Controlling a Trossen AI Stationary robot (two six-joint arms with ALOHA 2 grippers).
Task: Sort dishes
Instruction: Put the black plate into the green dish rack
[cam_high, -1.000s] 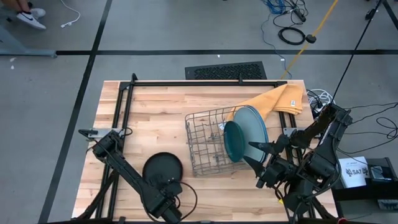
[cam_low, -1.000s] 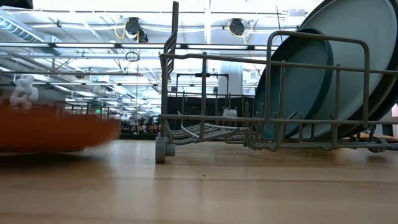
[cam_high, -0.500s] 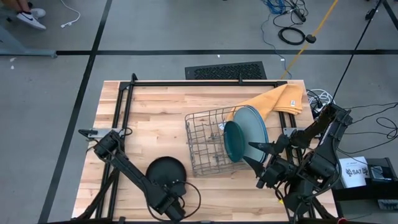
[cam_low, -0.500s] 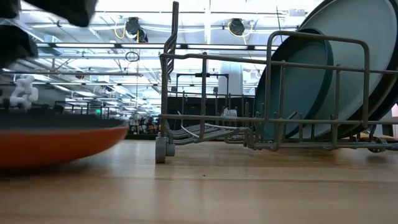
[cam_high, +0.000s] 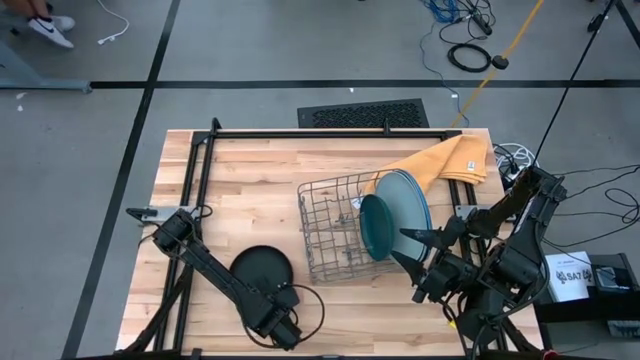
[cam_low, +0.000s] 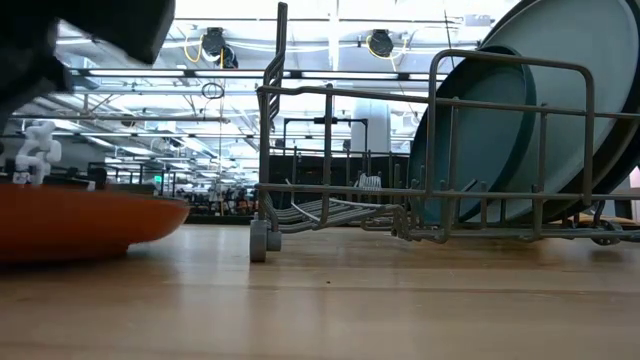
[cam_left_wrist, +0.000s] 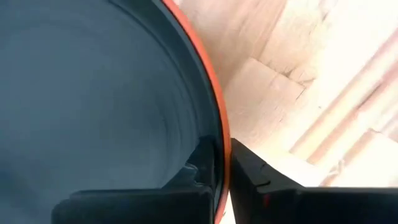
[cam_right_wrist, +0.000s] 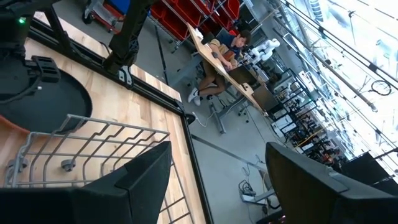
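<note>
A round plate (cam_high: 260, 268), dark on top with an orange-red rim and underside (cam_low: 80, 222), lies flat on the wooden table near its front edge, left of the rack. My left gripper (cam_high: 284, 302) points down at the plate's near-right rim and is shut on it. A wire dish rack (cam_high: 335, 228) holds a dark teal plate (cam_high: 378, 228) and larger pale plates (cam_high: 410, 203) standing on edge. My right gripper (cam_right_wrist: 227, 186) waits open, raised near the table's right edge beside the rack. My left gripper pinches the plate's orange-red rim (cam_left_wrist: 219, 134) between its two fingers, one finger (cam_left_wrist: 202, 163) over the dark inside and the other (cam_left_wrist: 252, 177) outside the rim. The fingers come from above, pointing down. The plate's underside rests on the table.
A yellow-orange cloth (cam_high: 452, 158) lies behind the rack at the far right. A black frame (cam_high: 200, 160) runs along the table's left and far sides. Bare wood (cam_high: 250, 195) shows between the frame and the rack.
My left gripper has sunk toward the plate's near-right rim and edged toward the table's right. The plate has shifted a little and now lies still on the wood.
</note>
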